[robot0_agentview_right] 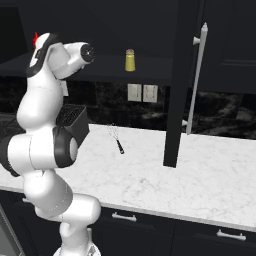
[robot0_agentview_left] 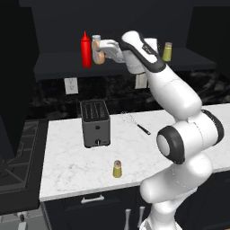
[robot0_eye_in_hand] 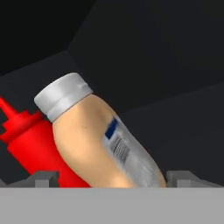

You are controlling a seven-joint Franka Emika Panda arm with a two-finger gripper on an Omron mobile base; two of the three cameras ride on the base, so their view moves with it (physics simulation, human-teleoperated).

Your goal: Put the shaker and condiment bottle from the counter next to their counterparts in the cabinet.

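The condiment bottle (robot0_agentview_left: 97, 48), orange-tan with a whitish cap, is at the dark cabinet's shelf (robot0_agentview_left: 58, 63), right beside the tall red squeeze bottle (robot0_agentview_left: 86, 49). My gripper (robot0_agentview_left: 100, 53) reaches around it from the right. In the hand view the condiment bottle (robot0_eye_in_hand: 100, 140) leans between my spread fingertips (robot0_eye_in_hand: 43, 178), with a gap on the left side and the red squeeze bottle (robot0_eye_in_hand: 30, 140) just behind it. The gripper (robot0_eye_in_hand: 116, 177) is open. A small yellow-olive shaker (robot0_agentview_left: 117, 169) stands on the white counter (robot0_agentview_left: 67, 161) near its front edge. Its twin shaker (robot0_agentview_left: 167, 52) (robot0_agentview_right: 130, 60) sits further right on the shelf.
A dark toaster (robot0_agentview_left: 95, 122) stands at the back of the counter, with a whisk (robot0_agentview_left: 134, 122) lying to its right. A cabinet door with a long silver handle (robot0_agentview_right: 197, 75) hangs open on the right. A stove (robot0_agentview_left: 18, 152) borders the counter's left end.
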